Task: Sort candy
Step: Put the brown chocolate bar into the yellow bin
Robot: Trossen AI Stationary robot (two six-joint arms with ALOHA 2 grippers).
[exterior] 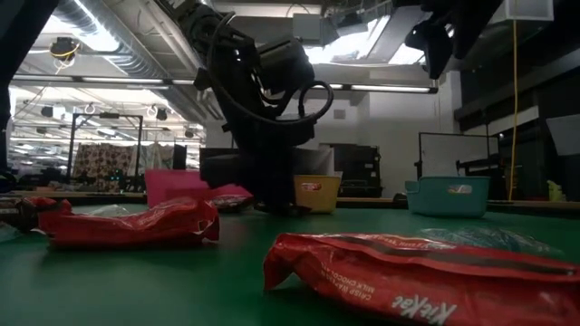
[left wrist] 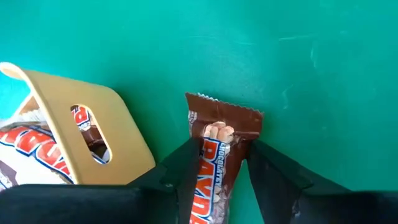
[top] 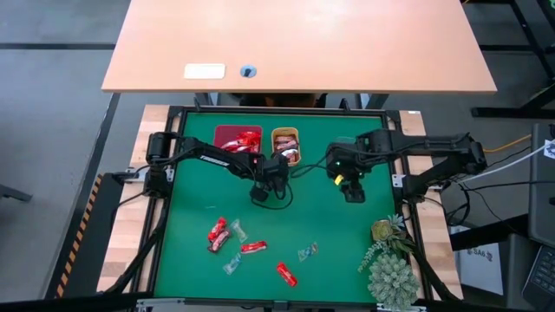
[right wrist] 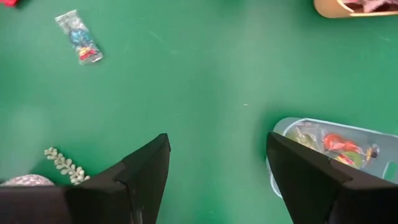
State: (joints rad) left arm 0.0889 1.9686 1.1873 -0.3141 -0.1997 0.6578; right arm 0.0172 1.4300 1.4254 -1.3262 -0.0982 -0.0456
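Note:
My left gripper is low over the green mat, just on the near side of the orange tray, and is shut on a brown-and-white bar candy. My right gripper is open and hangs above the mat by the teal tray, touching nothing. Loose candy lies flat on the near half of the mat: red pieces and clear greenish ones. The red tray holds red candy. My left gripper pinches the brown-and-white bar across its width, one finger on each long side. The bar lies along the fingers. Its crimped end sticks out past the fingertips, close over the mat. Whether that end touches the mat, I cannot tell.
The three trays stand in a row at the far side of the mat. A spiky green artificial plant sits at the near right corner. A raised black frame borders the mat. Between the trays and the scattered candy the mat is bare.

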